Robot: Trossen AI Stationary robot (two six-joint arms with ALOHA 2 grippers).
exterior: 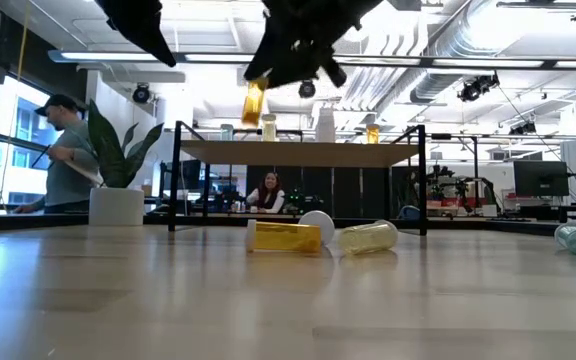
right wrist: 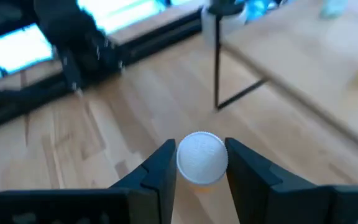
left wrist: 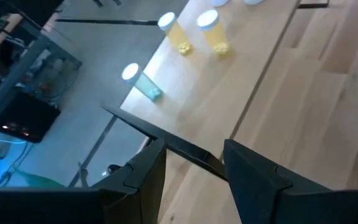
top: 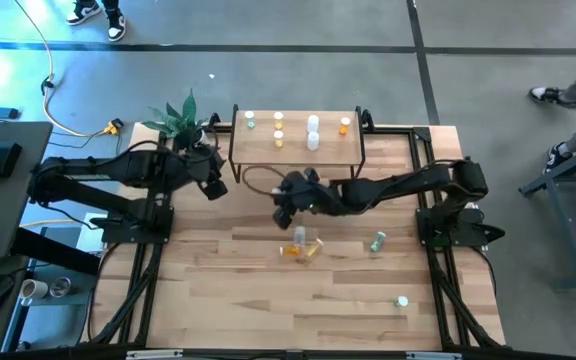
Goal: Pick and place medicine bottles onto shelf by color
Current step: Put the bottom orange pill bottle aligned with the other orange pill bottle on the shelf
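Orange bottle (exterior: 254,102) near-upright in right tool (right wrist: 201,163)

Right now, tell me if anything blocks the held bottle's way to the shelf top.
Nothing visible does. The right gripper holds the orange bottle in the air before the shelf, whose front strip lies bare.

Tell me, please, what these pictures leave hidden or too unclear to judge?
- High view: the bottle in the right pincer is hidden beneath the arm.
- Right wrist view: only that bottle's white cap shows; its body colour is hidden.
- Low view: the shelf is seen edge-on, so bottle grouping is unclear.
- Left wrist view: the shelf's far bottles are cut off.
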